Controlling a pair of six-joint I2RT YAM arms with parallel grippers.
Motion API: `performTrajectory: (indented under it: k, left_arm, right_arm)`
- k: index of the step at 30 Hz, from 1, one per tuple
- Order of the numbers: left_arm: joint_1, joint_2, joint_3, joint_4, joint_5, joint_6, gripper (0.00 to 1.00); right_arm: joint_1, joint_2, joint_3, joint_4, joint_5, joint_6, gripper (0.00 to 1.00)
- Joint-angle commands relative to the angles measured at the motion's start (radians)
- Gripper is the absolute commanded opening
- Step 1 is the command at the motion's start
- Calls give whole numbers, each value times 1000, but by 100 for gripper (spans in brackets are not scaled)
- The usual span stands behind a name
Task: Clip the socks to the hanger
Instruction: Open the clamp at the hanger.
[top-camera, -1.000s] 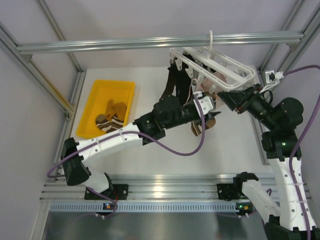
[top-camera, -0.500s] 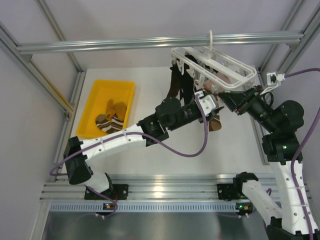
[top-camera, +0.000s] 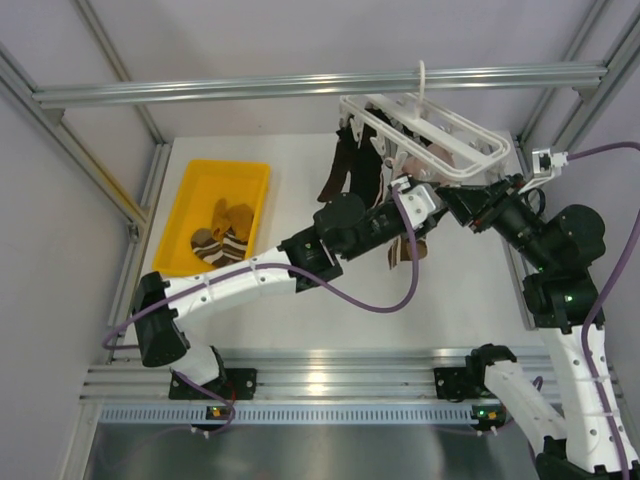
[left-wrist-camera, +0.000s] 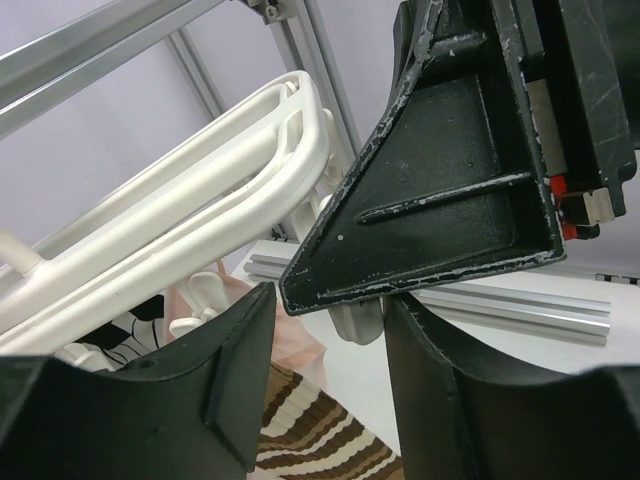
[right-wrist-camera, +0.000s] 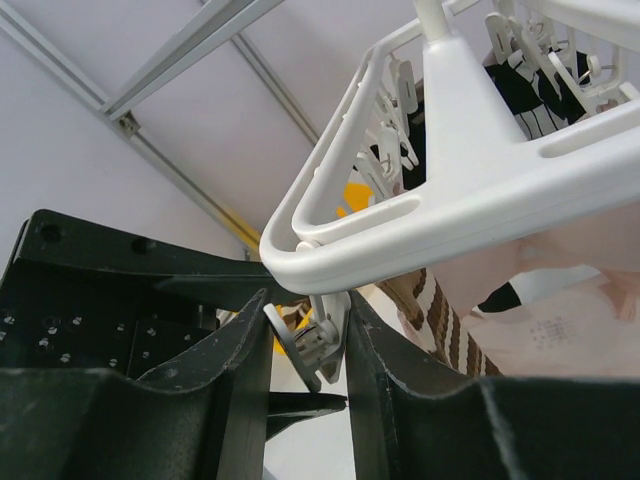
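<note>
You're working mid-task: dark socks (top-camera: 350, 170) hanging from hanger (top-camera: 430, 125); spare socks (top-camera: 222, 238) waiting in yellow tray (top-camera: 215, 165), well left of hanger. Right gripper (right-wrist-camera: 305, 310) squeezing corner clip (right-wrist-camera: 312, 345); left gripper (left-wrist-camera: 325, 300) partly open at the same clip, holding no sock.

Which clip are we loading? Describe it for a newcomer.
Find the white hanger on the overhead bar. Under a rounded corner of its frame hangs one clip. Unlike the others, it is pinched in the right gripper; a striped sock hangs nearby.

Bright, even, diffuse overhead light, faint soft shadows on surface (top-camera: 460, 310), glare on near rails (top-camera: 330, 365), wrist views' foregrounds dark and slightly soft, backgrounds clear.
</note>
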Motion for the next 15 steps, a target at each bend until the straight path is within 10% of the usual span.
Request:
performTrajectory:
  k: [1, 10, 15]
  left_arm:
    - [-5, 8, 49, 81, -25, -8, 51]
    - [-5, 19, 57, 48, 6, -28, 20]
    - [-3, -5, 35, 14, 69, -32, 3]
  right_arm:
    - [23, -12, 3, 10, 17, -22, 0]
    - [26, -3, 13, 26, 8, -7, 0]
    - [26, 0, 32, 18, 26, -16, 33]
